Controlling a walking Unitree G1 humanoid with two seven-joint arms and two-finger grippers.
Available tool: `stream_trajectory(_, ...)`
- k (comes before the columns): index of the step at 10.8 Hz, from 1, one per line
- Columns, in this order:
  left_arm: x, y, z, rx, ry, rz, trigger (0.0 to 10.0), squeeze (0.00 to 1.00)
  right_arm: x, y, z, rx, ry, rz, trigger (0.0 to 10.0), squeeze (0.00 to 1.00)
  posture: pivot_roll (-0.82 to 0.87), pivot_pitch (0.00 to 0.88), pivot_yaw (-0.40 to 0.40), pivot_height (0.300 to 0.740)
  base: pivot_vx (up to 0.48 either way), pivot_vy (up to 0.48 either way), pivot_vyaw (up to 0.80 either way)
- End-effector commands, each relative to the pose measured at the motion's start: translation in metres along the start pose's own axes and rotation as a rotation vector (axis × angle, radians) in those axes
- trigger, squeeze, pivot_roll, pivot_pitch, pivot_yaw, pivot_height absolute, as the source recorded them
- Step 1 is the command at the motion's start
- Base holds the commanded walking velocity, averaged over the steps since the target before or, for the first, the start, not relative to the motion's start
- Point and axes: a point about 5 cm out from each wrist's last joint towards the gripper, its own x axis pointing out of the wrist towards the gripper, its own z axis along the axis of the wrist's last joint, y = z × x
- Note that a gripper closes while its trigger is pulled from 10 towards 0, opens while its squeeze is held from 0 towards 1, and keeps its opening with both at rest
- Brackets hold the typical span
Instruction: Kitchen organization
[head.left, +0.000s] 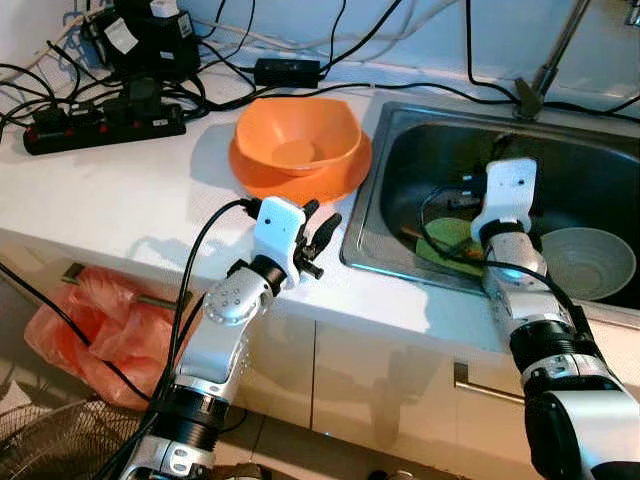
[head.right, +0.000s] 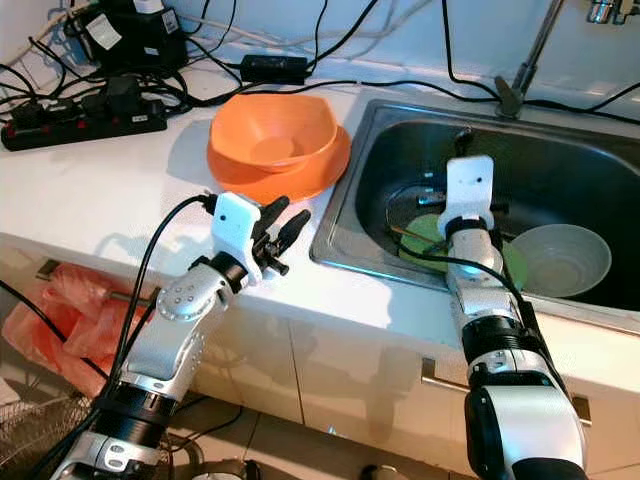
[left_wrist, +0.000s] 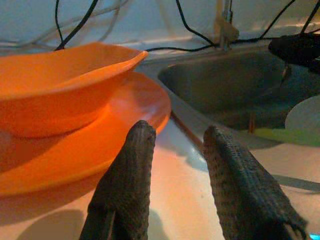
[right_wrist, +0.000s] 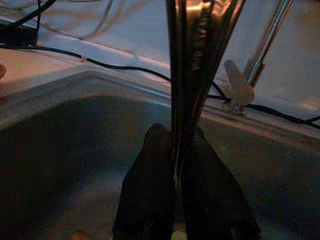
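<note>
Right hand (right_wrist: 176, 150) clamping metal utensil (right_wrist: 192, 60)

You see an orange bowl (head.left: 297, 132) on an orange plate (head.left: 345, 172), a white worktop (head.left: 120, 200), a grey steel sink (head.left: 420, 150), a green plate (head.left: 452, 240), a pale bowl (head.left: 588, 262), black cables (head.left: 100, 100) and black woven fingers (left_wrist: 130, 185).

Bare counter (head.left: 150, 200) lies open beside the orange bowl (head.left: 297, 132); cables (head.left: 90, 100) crowd the back wall.
</note>
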Motion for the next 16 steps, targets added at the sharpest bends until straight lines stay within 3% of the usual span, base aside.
stream_trajectory(1, 0.000, 0.000, -0.004, -0.005, 0.014, 0.000, 10.0, 0.00, -0.002, 0.000, -0.008, 0.029, 0.044, -0.009, 10.0, 0.00, 0.09, 0.081, -0.001, 0.740, 0.000, 0.000, 0.00)
stream_trajectory(6, 0.001, -0.003, -0.006, 0.002, 0.030, -0.014, 10.0, 0.00, -0.004, 0.002, -0.018, 0.043, 0.109, 0.001, 10.0, 0.00, 0.10, 0.084, -0.006, 0.740, 0.000, 0.000, 0.00)
stream_trajectory(7, 0.001, -0.003, -0.006, 0.002, 0.033, -0.016, 10.0, 0.00, -0.004, 0.002, -0.016, 0.046, 0.106, 0.003, 10.0, 0.51, 0.10, 0.085, -0.005, 0.740, 0.000, 0.000, 0.00)
stream_trajectory(8, 0.001, -0.003, -0.007, 0.005, 0.036, -0.019, 10.0, 0.00, -0.003, 0.003, -0.016, 0.047, 0.104, 0.005, 10.0, 0.82, 0.10, 0.085, -0.005, 0.740, 0.000, 0.000, 0.00)
stream_trajectory(12, 0.001, -0.004, -0.008, 0.006, 0.042, -0.025, 10.0, 0.00, -0.003, 0.002, -0.015, 0.048, 0.102, 0.001, 10.0, 0.82, 0.10, 0.084, -0.005, 0.740, 0.000, 0.000, 0.00)
stream_trajectory(13, 0.001, -0.004, -0.008, 0.007, 0.043, -0.025, 10.0, 0.00, -0.002, 0.001, -0.014, 0.048, 0.097, -0.001, 10.0, 0.76, 0.10, 0.083, -0.006, 0.740, 0.000, 0.000, 0.00)
stream_trajectory(14, 0.001, -0.004, -0.007, 0.011, 0.040, -0.026, 10.0, 0.00, -0.001, 0.001, -0.011, 0.041, 0.078, 0.000, 10.0, 0.05, 0.10, 0.082, -0.005, 0.740, 0.000, 0.000, 0.00)
stream_trajectory(16, 0.003, -0.005, 0.002, 0.033, 0.013, -0.037, 10.0, 0.00, 0.004, 0.004, 0.006, 0.055, -0.008, 0.013, 10.0, 0.00, 0.10, 0.082, -0.005, 0.740, 0.000, 0.000, 0.00)
